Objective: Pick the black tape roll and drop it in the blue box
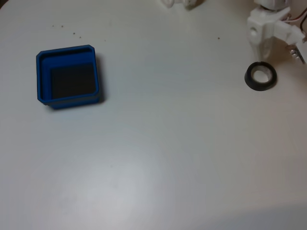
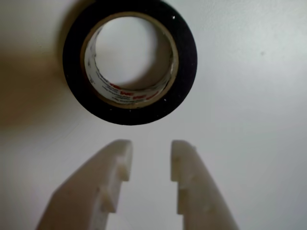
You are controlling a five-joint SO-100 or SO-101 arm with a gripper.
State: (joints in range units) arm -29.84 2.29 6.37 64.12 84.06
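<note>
The black tape roll [image 1: 261, 86] lies flat on the white table at the right in the fixed view, its pale core facing up. My gripper [image 1: 265, 54] hangs just behind it, its white fingers pointing down at the roll's far edge. In the wrist view the tape roll [image 2: 72, 52] sits just beyond the fingertips of the gripper [image 2: 151, 143]. The fingers stand a little apart, with only bare table between them and no contact with the roll. The blue box [image 1: 42, 76] rests far to the left, and its dark floor holds nothing.
White arm parts [image 1: 180, 4] show at the top edge and thin wires [image 1: 300, 50] at the far right. A wide stretch of white table [image 1: 172, 120] separates the roll from the box. A few dark specks [image 1: 74, 33] dot the table behind the box.
</note>
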